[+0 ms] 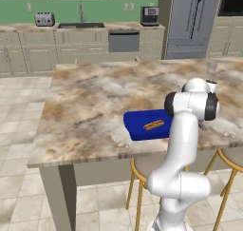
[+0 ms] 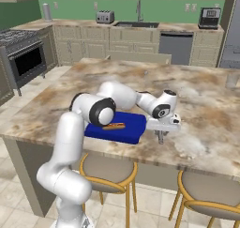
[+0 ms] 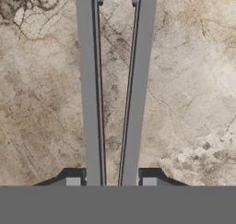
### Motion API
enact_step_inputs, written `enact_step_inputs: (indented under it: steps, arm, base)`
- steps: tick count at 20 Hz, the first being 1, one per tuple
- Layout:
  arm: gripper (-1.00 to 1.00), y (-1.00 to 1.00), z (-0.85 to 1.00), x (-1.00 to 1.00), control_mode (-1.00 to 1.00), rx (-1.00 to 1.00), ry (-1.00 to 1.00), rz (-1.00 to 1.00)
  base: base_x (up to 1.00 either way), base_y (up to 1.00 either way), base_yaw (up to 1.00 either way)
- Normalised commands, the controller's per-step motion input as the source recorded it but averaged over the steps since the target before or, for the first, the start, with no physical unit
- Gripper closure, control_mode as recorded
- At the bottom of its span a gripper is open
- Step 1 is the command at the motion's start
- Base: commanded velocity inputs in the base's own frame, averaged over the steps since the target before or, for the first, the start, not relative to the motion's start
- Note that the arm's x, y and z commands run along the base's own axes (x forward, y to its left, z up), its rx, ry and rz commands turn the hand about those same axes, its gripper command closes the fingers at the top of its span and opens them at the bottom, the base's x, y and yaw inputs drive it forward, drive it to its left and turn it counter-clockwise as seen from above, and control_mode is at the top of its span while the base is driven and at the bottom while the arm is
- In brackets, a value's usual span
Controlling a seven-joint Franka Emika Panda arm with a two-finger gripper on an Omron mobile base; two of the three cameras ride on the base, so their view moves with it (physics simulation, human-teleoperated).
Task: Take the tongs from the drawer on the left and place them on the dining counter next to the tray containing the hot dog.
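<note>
Dining surface (image 2: pixel 206 128): a broad slab of brown, beige and white marbled stone on a beige base, with stools tucked under its near edge. In the hand view its mottled, veined texture lies directly beneath the fingers.

Arm: white with dark joints, reaching forward over the near edge of the slab and bent so that the hand points down at the stone.

Tray (image 2: pixel 126 133): shallow, rectangular, bright blue, with low raised sides, resting flat on the surface near its front edge. It carries the hot dog (image 2: pixel 113 126), a small orange-brown sausage in a tan bun.

Gripper (image 2: pixel 161 139): it hangs just beside the tray's right end, low over bare stone.

Tongs (image 3: pixel 115 87): two slim, flat, grey metal blades running lengthwise up the hand view, closest together near the fingers and spreading slightly toward the far end. The fingers (image 3: pixel 73 181) stand partly apart and appear clamped on the tongs from either side, so the utensil is held in the hand, not yet on the stone.

Relation for the coming move: the long axis of the tongs extends straight out from the fingers over the surface, with the tray to the hand's left. Judged from this, lowering and release remain.
</note>
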Motion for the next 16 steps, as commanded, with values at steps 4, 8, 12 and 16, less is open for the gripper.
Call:
enact_step_inputs:
  steps: [4,8,12,16]
  arm:
    - [1.0,0.0,-0.21,0.12,-1.0,0.0,0.0,-0.03]
    - [-1.0,0.0,-0.17,0.05,-1.0,0.0,0.0,-0.02]
    - [-1.0,-0.13,0.04,0.0,-1.0,0.0,0.0,-0.02]
    - [-1.0,-0.2,0.18,-0.16,-1.0,0.0,0.0,0.0]
  base:
    - [0.0,0.0,0.0]
    - [0.0,0.0,0.0]
    - [0.0,0.0,0.0]
    - [0.0,0.0,0.0]
